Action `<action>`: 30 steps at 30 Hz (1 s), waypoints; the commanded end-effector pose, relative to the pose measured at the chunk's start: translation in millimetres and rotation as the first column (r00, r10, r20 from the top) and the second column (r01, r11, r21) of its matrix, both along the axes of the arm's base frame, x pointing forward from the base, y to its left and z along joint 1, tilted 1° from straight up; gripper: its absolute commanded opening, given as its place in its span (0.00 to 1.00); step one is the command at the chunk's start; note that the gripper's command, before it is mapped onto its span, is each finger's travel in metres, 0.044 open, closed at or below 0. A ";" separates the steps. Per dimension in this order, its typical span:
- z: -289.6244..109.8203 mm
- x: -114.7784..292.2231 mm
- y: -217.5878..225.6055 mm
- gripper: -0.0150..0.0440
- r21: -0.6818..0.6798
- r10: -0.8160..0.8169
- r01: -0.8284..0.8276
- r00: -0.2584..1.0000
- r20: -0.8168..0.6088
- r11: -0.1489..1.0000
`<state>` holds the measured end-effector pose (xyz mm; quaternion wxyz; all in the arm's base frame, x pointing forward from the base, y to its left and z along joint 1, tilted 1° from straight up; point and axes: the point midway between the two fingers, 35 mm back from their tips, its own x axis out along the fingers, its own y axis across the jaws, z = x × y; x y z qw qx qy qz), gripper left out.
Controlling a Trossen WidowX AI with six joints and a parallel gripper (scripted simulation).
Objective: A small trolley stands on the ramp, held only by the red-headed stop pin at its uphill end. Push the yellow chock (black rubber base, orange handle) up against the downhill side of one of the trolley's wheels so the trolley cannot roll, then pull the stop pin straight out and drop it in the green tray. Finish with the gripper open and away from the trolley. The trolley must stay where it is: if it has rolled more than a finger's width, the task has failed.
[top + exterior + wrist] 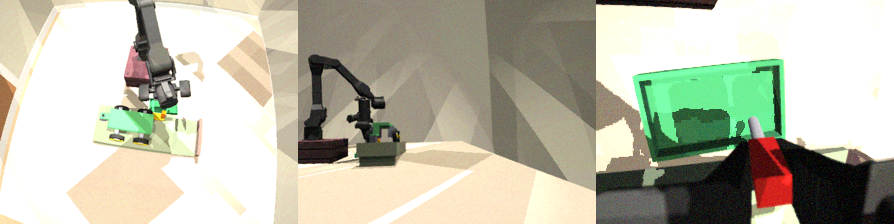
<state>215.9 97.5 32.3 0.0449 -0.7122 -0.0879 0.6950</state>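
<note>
The green trolley (129, 121) (383, 125) stands on the pale green ramp (162, 143) (377, 149). The yellow chock (158, 117) with its orange handle (163, 115) sits on the ramp at the downhill side of the trolley's wheel nearest the tray; contact is too small to tell. My gripper (765, 147) (367, 139) is shut on the red-headed stop pin (771, 172). The pin's grey shaft points down, over the near right part of the green tray (703, 95) (173, 110). In the top view the wrist hides the fingertips and the pin.
A dark red crate (135, 67) (321, 148) (661, 3) stands behind the tray, towards the arm's base. The tray lies close beside the ramp's long edge. A reddish end wall (199, 136) closes the ramp's low end. A small green bracket (104, 116) is at the uphill end.
</note>
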 end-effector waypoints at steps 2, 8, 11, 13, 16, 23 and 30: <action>-15.0 -2.2 8.2 0.25 0.012 0.000 0.000 1.000 -0.014 1.000; -31.2 -4.5 17.4 0.25 0.013 0.000 0.000 1.000 -0.014 1.000; -31.8 -4.7 17.8 0.25 0.013 0.000 0.000 1.000 -0.014 1.000; -31.7 -4.5 17.4 0.34 0.013 0.000 0.000 1.000 -0.014 1.000; -31.7 -4.2 15.9 0.48 0.013 0.000 0.000 1.000 -0.014 1.000; -32.7 -3.4 11.0 0.58 0.012 0.000 0.000 1.000 -0.014 1.000; -34.3 -2.8 6.3 0.58 0.012 0.000 0.000 1.000 -0.014 1.000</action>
